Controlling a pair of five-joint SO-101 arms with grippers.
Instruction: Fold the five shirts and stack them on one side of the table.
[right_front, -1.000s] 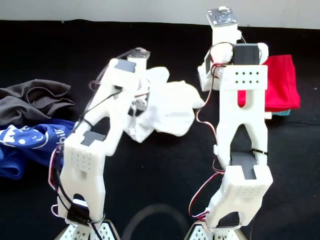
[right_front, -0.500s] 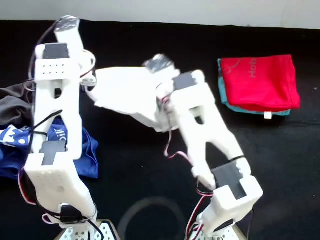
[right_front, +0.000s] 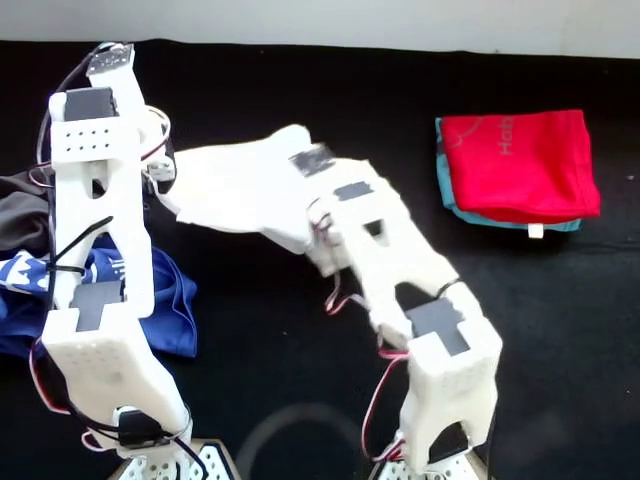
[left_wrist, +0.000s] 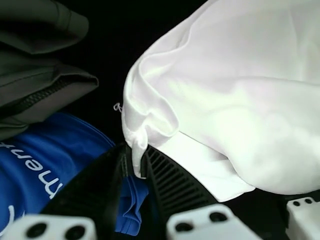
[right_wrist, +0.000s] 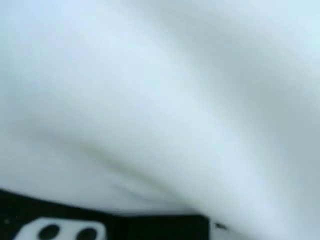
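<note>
One white shirt (right_front: 235, 185) at mid counter (right_front: 560, 330), corner pinched in the left hand (left_wrist: 134, 155), right hand (right_front: 303, 150) buried in its cloth (grip impossible to tell), red shirt (right_front: 520, 160) folded over a mostly hidden teal one (right_front: 450, 207).

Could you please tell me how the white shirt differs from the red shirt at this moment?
The white fabric shirt is unfolded and rumpled mid-table; the red fabric shirt is folded into a rectangle at the table's right side. The white shirt's edge is pinched in the jaws of the left gripper; the red shirt is untouched, resting on a folded teal shirt. Both are over the black table.
</note>
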